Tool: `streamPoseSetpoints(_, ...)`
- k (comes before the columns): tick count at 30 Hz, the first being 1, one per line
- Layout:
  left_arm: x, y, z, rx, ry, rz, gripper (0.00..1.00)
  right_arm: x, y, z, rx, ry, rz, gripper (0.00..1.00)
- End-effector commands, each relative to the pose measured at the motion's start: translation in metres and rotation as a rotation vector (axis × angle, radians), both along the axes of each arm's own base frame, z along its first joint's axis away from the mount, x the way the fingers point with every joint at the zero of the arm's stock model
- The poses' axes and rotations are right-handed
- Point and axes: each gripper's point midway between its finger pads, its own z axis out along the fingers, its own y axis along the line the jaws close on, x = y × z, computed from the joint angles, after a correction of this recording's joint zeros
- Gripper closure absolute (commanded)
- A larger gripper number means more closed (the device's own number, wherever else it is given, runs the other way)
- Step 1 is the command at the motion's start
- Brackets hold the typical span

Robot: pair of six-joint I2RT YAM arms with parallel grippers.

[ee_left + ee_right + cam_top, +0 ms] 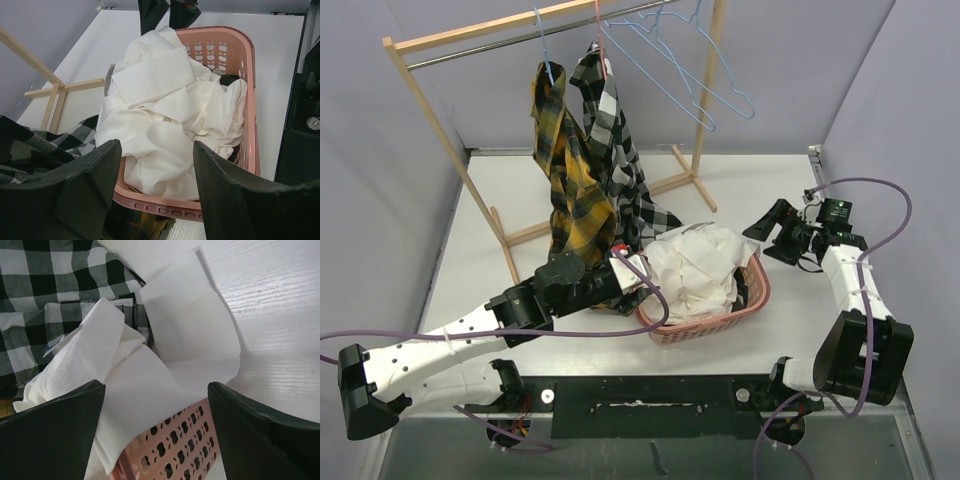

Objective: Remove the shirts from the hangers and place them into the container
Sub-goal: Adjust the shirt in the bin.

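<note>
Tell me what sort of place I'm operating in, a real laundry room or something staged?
Probably a staged lab cell, not a home: a white table boxed in by plain lilac walls, with a small wooden rack and a pink laundry basket set on it.

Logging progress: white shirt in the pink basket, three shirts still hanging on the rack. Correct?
No. The top external view shows two shirts hanging on the rack, not three: the plaid shirt and the check shirt. The white shirt is in the pink basket, as stated.
</note>
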Motion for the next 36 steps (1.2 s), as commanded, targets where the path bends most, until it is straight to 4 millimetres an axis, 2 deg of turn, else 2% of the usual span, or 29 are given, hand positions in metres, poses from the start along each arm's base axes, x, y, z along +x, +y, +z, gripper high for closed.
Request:
streamPoseSetpoints(1,0.000,-0.005,0.021,-0.055,-0.025,-0.008,0.42,0.017,0.010,-0.008,0.121,-0.037,0.029,0.14)
streamPoseSetpoints(5,0.000,-0.006,0.020,-0.053,-0.024,-0.007,0.42,0.024,0.014,-0.022,0.172,-0.019,0.031,0.16)
streamPoseSetpoints(9,0.000,-0.006,0.019,-0.050,-0.024,-0.007,0.42,0.030,0.016,-0.021,0.191,-0.031,0.035,0.21)
streamPoseSetpoints(12,0.000,-0.007,0.018,-0.047,-0.022,-0.010,0.42,0.034,0.017,-0.017,0.200,-0.043,0.041,0.31)
streamPoseSetpoints(15,0.001,-0.008,0.017,-0.043,-0.020,-0.009,0.42,0.036,0.019,-0.012,0.216,-0.057,0.056,0.50)
streamPoseSetpoints(16,0.001,-0.008,0.017,-0.043,-0.020,-0.008,0.42,0.036,0.019,-0.011,0.219,-0.058,0.059,0.54)
streamPoseSetpoints(18,0.001,-0.008,0.016,-0.040,-0.019,-0.007,0.42,0.035,0.016,-0.008,0.195,-0.060,0.050,0.48)
streamPoseSetpoints(21,0.001,-0.008,0.016,-0.040,-0.019,-0.008,0.42,0.029,0.011,-0.004,0.141,-0.057,0.021,0.33)
streamPoseSetpoints(25,0.000,-0.009,0.016,-0.042,-0.018,-0.013,0.42,0.011,0.002,-0.001,0.101,-0.044,-0.051,0.15)
streamPoseSetpoints(27,-0.001,-0.009,0.016,-0.043,-0.017,-0.014,0.42,0.001,0.000,0.002,0.125,-0.056,-0.095,0.14)
streamPoseSetpoints(32,-0.002,-0.009,0.016,-0.042,-0.018,-0.019,0.42,-0.020,0.006,-0.008,0.214,-0.034,-0.171,0.11)
streamPoseSetpoints(36,-0.002,-0.010,0.016,-0.041,-0.017,-0.019,0.42,-0.024,0.010,-0.014,0.260,-0.028,-0.189,0.11)
